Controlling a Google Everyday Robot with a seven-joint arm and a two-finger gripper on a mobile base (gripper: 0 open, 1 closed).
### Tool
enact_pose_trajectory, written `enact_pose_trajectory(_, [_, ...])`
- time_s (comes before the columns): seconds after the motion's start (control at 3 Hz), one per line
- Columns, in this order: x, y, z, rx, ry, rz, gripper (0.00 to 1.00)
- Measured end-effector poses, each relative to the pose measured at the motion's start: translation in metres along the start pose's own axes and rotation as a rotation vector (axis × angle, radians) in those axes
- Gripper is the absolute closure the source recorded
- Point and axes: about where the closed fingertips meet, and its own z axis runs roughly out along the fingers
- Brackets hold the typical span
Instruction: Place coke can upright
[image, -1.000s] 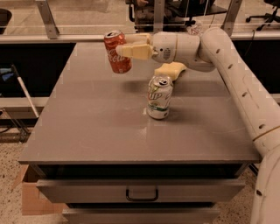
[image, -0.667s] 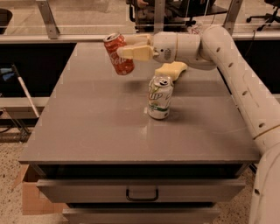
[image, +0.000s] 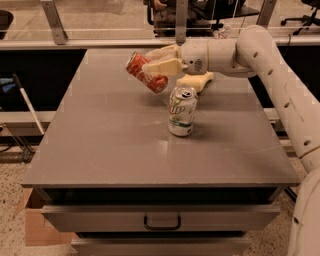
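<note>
Camera view: you are looking down across the bench (image: 110, 140) from its front edge, with glass panels and office chairs beyond its far side.
Bench: grey and flat-topped; both cans are over its far half.
Arm (image: 272, 70): white and jointed, it rises along the right edge of the view and bends left over the far part of the bench.
Drawers (image: 160, 212): two drawers sit under the front edge, the upper one with a dark handle at its middle.
Box (image: 35, 230): brown cardboard, on the floor by the front left corner, partly hidden by the bench.
Gripper (image: 147, 62): your gripper is at the arm's end, above the far middle of the bench, pointing left and clear of the surface.
Fingers (image: 162, 67): cream-coloured and clamped onto the coke can, one on each side of its body.
Coke can (image: 154, 81): red with white script, held in the air above the bench and tilted, silver top up and to the left, base down and to the right. It touches nothing but the fingers and is not upright yet.
7UP can (image: 181, 111): silver-white and green, upright on the bench near its middle, just in front of the gripper and apart from the coke can.
Yellow item (image: 196, 81): pale, lying on the bench just behind the 7UP can, below the wrist; you cannot tell what it is.
</note>
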Motion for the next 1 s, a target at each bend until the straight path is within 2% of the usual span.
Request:
enact_pose_trajectory(0.33, [0.0098,-0.0003,-0.0001,0.001,-0.011,0.017,1.0])
enact_pose_trajectory(1.0, [0.0132,-0.0016,0.0031,-0.022,-0.019,0.02,0.53])
